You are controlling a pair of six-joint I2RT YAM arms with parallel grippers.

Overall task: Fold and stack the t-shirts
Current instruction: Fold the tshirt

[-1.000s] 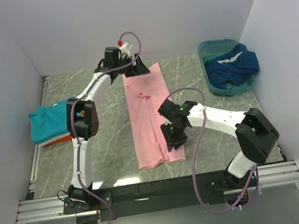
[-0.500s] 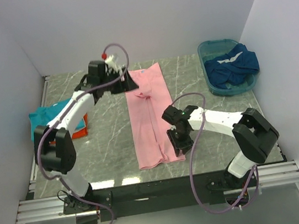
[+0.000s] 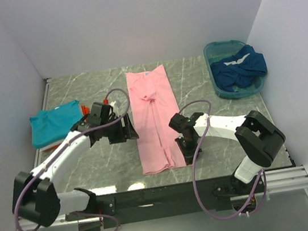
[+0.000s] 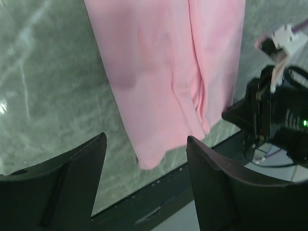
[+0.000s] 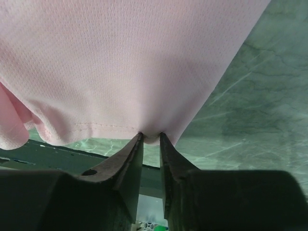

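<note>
One pink t-shirt (image 3: 153,115) lies on the bench (image 3: 98,89) as a long narrow strip. Its long axis runs near to far, at the bench centre.

Right fingers (image 5: 150,138): almost closed, pinching the hem at the strip's near right corner, with cloth bunched between the tips.

Left fingers (image 3: 126,128): spread wide and holding nothing. They hover just left of the strip's left edge, about midway along its length.

Judgement: the coming fold probably brings the near end over to the far end. For that the left fingers need the near left corner, which lies to their near-right. The right arm has its corner in hand.

Folded teal t-shirt (image 3: 56,122) sits at the left. Dark blue t-shirt (image 3: 239,66) is in the basin (image 3: 213,47), far right.
</note>
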